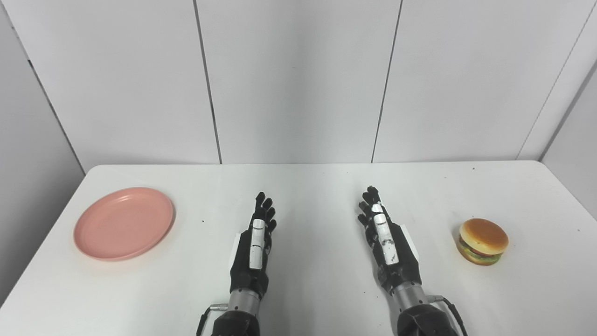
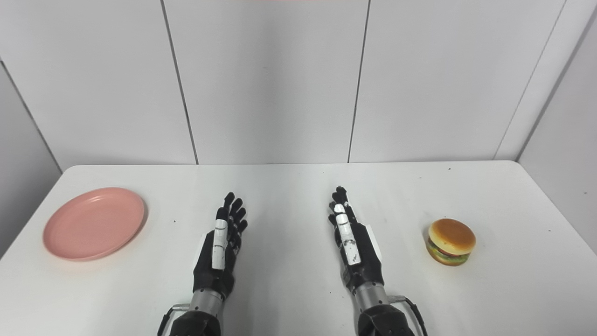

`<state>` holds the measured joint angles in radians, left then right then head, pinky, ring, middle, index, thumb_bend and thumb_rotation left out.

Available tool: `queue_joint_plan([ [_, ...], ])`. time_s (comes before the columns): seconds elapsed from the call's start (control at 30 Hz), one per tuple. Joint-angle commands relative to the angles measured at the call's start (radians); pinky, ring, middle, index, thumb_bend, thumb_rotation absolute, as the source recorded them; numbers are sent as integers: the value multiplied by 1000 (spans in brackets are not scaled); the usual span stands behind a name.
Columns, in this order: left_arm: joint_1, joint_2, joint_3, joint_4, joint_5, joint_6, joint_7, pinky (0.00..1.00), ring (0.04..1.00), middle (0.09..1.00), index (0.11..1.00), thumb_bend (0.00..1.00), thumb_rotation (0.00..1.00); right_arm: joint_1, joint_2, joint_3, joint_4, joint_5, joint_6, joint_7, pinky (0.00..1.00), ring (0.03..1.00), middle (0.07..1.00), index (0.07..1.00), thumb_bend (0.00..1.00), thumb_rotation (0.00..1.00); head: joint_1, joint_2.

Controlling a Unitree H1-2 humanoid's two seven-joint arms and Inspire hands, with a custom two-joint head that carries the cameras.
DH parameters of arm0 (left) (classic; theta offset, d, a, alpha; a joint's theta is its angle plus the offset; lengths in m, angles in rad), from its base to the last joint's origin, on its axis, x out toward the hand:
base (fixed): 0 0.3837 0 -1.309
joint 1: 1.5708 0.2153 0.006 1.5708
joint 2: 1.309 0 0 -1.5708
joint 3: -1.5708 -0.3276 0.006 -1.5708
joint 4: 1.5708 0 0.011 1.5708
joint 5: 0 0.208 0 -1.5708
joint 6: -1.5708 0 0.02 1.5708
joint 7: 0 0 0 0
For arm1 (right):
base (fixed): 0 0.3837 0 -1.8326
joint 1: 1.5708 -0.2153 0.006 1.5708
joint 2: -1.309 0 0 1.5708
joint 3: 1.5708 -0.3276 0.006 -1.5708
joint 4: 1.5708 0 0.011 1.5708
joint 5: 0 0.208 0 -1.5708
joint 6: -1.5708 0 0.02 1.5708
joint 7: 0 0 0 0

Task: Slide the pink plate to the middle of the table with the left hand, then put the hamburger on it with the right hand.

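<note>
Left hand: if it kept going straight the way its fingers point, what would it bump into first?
Probably nothing on the table. The left hand points toward the wall; the pink plate lies off to its side.

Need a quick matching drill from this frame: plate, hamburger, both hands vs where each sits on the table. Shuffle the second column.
1. plate
2. hamburger
3. left hand
4. right hand

A. far right side of the table
B. open, centre-left
C. far left side
D. open, centre-right

Pairs: 1-C, 2-A, 3-B, 4-D
</note>
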<state>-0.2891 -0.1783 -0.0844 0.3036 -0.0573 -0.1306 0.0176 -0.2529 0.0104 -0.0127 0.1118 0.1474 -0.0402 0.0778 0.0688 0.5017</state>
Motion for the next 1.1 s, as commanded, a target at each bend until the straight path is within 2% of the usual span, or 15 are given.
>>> queue_joint_plan([
  [0.0,44,18,13,48,9,-33,-1,1000,1000,1000,1000,724,1000,-33,-4,-2,-22,2,-23,7,1000,1000,1000,1000,549,924,39,-9],
  [0.1,41,15,15,40,20,-52,13,1000,1000,1000,1000,725,1000,-28,-9,-8,-23,4,-24,6,1000,1000,1000,1000,554,919,79,-21],
  [0.13,35,10,20,24,14,-49,18,1000,1000,1000,1000,723,1000,-26,-13,-10,-21,7,-27,9,1000,1000,1000,1000,561,918,112,-32],
  [0.23,16,5,30,-15,3,-24,28,1000,1000,1000,1000,730,1000,-32,-18,-20,7,28,-47,22,1000,1000,1000,1000,597,897,144,-46],
  [0.27,7,9,35,-29,7,-22,33,1000,1000,1000,1000,734,1000,-38,-19,-23,23,42,-50,33,1000,1000,1000,1000,603,892,181,-60],
  [0.4,-14,42,60,-101,21,-10,37,1000,1000,1000,1000,732,1000,-42,-28,-35,43,81,-43,57,1000,1000,1000,1000,626,887,233,-80],
  [0.47,-27,60,86,-150,15,9,51,1000,1000,994,990,750,1000,-40,-30,-47,55,77,-70,50,1000,1000,1000,1000,598,891,258,-91],
  [0.57,-40,103,114,-256,31,124,63,1000,1000,999,997,795,1000,-37,-25,-59,54,68,-83,33,1000,1000,1000,1000,571,904,296,-104],
  [0.63,-54,126,138,-285,27,151,72,1000,1000,977,977,776,1000,-35,-22,-63,50,65,-83,30,1000,1000,1000,1000,552,907,312,-110],
  [0.7,-80,146,170,-296,23,171,90,1000,984,962,964,759,1000,-34,-22,-67,48,65,-84,29,1000,1000,1000,1000,540,909,329,-113],
  [0.8,-116,167,211,-293,48,188,135,969,900,894,905,774,1000,-29,-22,-72,32,59,-66,19,1000,1000,994,996,529,892,350,-111],
  [0.9,-150,198,261,-269,33,168,161,860,832,830,834,766,1000,-16,-29,-64,-12,48,-28,14,1000,1000,995,998,524,921,359,-110],
  [1.07,-191,249,336,-233,11,139,182,805,766,767,761,794,1000,-12,-32,-63,-44,52,-5,9,1000,1000,1000,1000,487,919,369,-107],
])
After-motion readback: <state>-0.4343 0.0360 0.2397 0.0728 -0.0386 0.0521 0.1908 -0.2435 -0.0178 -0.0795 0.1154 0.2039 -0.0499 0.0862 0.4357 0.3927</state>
